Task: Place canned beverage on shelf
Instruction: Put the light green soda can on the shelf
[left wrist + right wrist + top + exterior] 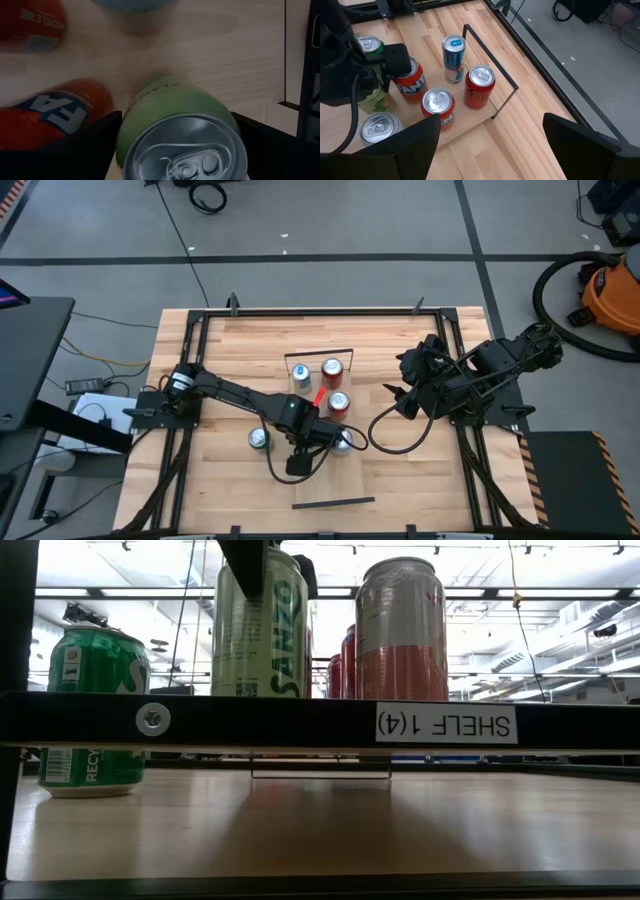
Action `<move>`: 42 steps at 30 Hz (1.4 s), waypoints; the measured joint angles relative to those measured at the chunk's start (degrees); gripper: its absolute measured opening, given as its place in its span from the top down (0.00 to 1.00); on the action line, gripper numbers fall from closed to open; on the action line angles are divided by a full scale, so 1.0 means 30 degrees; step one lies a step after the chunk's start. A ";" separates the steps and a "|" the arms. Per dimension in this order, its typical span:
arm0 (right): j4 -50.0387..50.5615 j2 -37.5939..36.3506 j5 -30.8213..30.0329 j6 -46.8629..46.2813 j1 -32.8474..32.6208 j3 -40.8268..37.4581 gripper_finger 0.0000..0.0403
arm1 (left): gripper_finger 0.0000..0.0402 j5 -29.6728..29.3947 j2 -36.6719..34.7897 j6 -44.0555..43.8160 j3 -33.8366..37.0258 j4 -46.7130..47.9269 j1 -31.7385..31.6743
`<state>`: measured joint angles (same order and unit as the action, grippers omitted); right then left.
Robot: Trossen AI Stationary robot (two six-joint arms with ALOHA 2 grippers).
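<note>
A dark green can (259,439) stands alone on the left of the table (420,480). The left gripper (175,135) is closed around a light green can (180,135), over the near part of the shelf (470,112). Red cans (479,87) and a blue can (453,57) stand farther back. On the right, the right gripper (490,135) waits wide open, holding nothing.

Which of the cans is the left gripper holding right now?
The pale green can, clamped between the left gripper's dark fingers. The orange can beside it, the blue can and the red can all stand free.
</note>
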<state>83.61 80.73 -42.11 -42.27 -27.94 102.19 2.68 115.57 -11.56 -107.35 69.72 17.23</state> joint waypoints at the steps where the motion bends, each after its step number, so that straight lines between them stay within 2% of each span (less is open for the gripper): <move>1: 0.0000 0.0000 -0.0013 0.0001 0.0000 0.0000 0.10 | 0.07 0.0000 -0.0007 -0.0018 0.0000 -0.0003 0.0007; 5: 0.0000 0.0000 -0.0020 0.0004 0.0000 0.0000 0.10 | 0.05 0.0007 -0.0009 -0.0204 0.0000 0.0005 0.0015; 19: 0.0000 0.0000 -0.0020 0.0126 0.0000 0.0000 0.10 | 0.04 0.0015 -0.0009 -0.0794 0.0000 0.2132 0.0015; 29: -0.0153 0.0000 -0.0013 0.0090 0.0000 0.0000 0.10 | 0.04 -0.0042 -0.0009 -0.0657 0.0000 0.0876 0.0029; 35: -0.0146 0.0000 -0.0013 0.0090 0.0000 0.0000 0.10 | 0.04 -0.1012 -0.0009 0.0223 0.0000 0.0154 0.0128; 42: -0.0146 0.0000 -0.0013 0.0105 0.0000 -0.0007 0.10 | 0.04 -0.1086 -0.0009 0.0267 0.0000 -0.0613 0.0138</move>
<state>83.18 80.73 -42.15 -41.95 -27.94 102.17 -0.58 115.55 -10.76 -107.35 67.88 17.65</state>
